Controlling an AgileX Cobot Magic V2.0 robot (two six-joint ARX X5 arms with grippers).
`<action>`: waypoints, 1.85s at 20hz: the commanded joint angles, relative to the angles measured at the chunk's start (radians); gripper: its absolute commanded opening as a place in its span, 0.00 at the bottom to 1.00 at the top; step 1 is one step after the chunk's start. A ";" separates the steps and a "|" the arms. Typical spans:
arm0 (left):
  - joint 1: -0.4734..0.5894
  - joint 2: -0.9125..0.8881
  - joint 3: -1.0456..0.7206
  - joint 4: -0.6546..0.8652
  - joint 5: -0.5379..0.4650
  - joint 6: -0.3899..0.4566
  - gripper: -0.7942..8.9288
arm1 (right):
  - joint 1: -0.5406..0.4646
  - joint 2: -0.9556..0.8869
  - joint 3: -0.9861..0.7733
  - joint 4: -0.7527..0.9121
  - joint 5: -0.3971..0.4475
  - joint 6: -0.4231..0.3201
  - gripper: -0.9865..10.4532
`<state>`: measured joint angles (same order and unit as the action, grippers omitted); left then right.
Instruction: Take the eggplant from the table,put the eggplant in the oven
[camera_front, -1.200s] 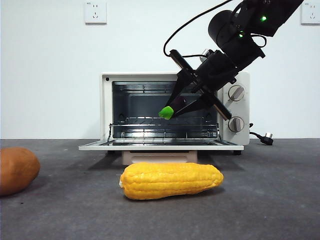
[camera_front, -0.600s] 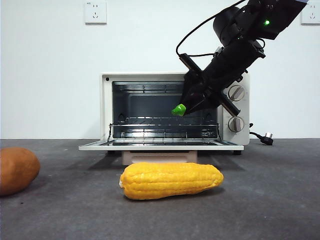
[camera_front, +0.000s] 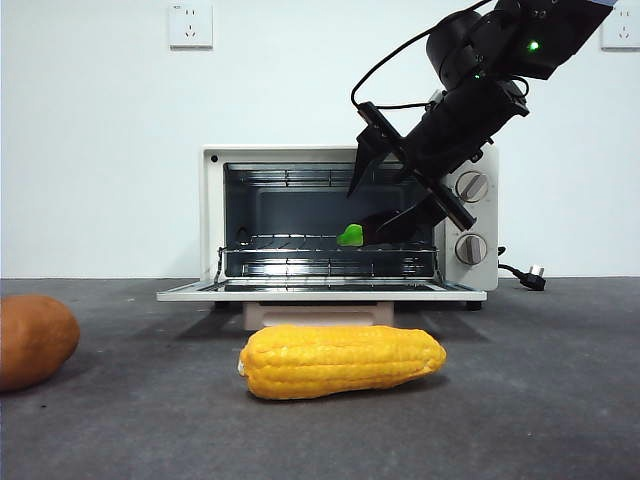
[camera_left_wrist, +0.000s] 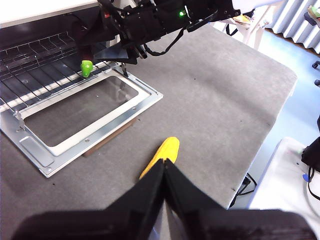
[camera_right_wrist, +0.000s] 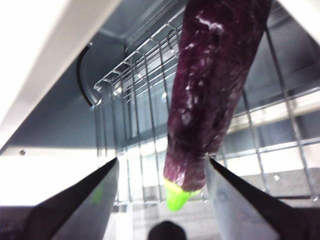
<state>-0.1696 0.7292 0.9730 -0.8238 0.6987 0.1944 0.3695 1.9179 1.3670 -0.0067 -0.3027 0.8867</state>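
On the wire rack inside the oven, toward its right side, lies the eggplant, green stem cap pointing left in the front view. The right wrist view shows its dark purple body between the two black jaws, which stand spread apart on either side of it and do not clamp it; one jaw is just beside its stem end. The right gripper reaches into the open cavity from the upper right, one jaw above the vegetable and the other at it. The oven door is folded down flat just above the table. A yellow corn cob lies on the table in front of the oven, and an orange-brown vegetable sits at the left edge of the front view. The left gripper hangs above the table away from the oven, its jaws pressed together and holding nothing; the corn cob's tip shows beyond them.
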 joint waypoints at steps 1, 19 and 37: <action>-0.003 0.004 -0.005 0.001 0.003 0.016 0.08 | 0.004 0.003 0.005 -0.014 -0.023 0.002 0.34; -0.002 0.010 -0.005 0.055 -0.027 0.015 0.08 | 0.003 -0.795 0.005 -0.719 0.084 -0.615 0.33; -0.002 0.024 -0.005 0.070 -0.031 0.010 0.08 | 0.003 -1.135 0.005 -1.076 0.408 -0.785 0.13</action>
<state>-0.1696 0.7528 0.9730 -0.7658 0.6670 0.1951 0.3717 0.7853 1.3716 -1.0863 0.1013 0.1242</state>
